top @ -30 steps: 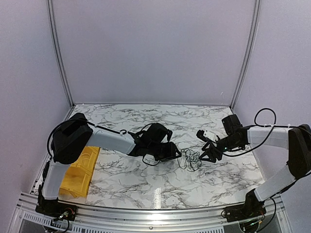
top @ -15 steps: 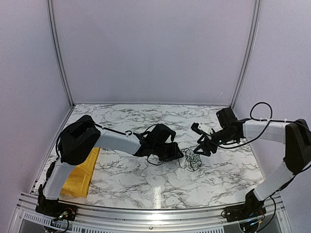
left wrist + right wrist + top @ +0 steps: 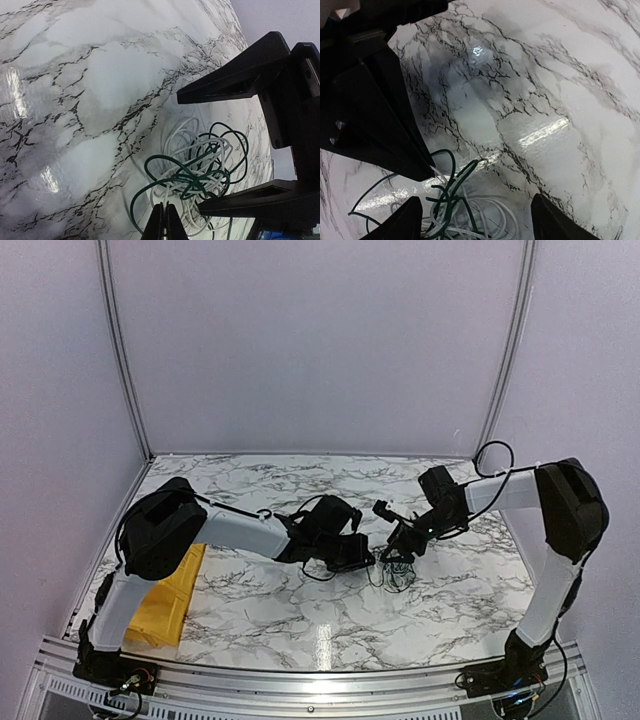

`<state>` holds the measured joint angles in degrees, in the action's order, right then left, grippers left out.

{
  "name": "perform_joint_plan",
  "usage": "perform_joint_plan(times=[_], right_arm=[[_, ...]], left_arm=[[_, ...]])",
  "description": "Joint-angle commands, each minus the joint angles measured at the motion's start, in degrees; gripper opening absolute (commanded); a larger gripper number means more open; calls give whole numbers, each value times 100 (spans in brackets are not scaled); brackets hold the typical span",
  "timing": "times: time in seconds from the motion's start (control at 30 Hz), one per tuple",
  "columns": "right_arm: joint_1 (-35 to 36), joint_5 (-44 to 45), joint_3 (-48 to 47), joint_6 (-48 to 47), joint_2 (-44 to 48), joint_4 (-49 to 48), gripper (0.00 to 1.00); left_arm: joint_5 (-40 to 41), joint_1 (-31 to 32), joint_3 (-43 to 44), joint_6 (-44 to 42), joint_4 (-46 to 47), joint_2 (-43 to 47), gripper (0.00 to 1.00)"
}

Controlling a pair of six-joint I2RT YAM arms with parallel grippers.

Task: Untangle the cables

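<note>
The cables point(image 3: 399, 576) are a small tangle of thin dark green and white wires on the marble table, between my two grippers. In the left wrist view the tangle point(image 3: 200, 165) lies just ahead of my left gripper point(image 3: 164, 216). That gripper is shut, with a white strand running into its tips. My left gripper point(image 3: 370, 560) touches the tangle's left edge. My right gripper point(image 3: 398, 544) hangs open over the tangle's far side. In the right wrist view its open fingers straddle the wires point(image 3: 452, 207), with the gripper's middle point(image 3: 480, 222) above them.
A yellow bin point(image 3: 165, 595) lies at the left edge by the left arm's base. The right gripper's fingers point(image 3: 230, 82) fill the right side of the left wrist view. The left gripper's black body point(image 3: 365, 110) fills the left of the right wrist view.
My right gripper has swung left and away from the near edge, from the tangle's right side to just above it. My left gripper shifted slightly right early on, then held still.
</note>
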<state>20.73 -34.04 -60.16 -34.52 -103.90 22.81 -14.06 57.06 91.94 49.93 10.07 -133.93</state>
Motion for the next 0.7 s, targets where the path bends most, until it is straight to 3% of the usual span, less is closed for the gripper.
perform_joint_plan(times=[0.0, 0.3, 0.67], right_arm=[[45, 93, 56, -39, -176, 65, 65], [45, 556, 35, -155, -446, 259, 11], [36, 900, 66, -122, -446, 248, 18]], left_arm=[[121, -6, -200, -137, 4, 164, 0], [690, -92, -854, -526, -380, 1040, 0], [1977, -221, -2139, -1244, -1257, 3180, 0]])
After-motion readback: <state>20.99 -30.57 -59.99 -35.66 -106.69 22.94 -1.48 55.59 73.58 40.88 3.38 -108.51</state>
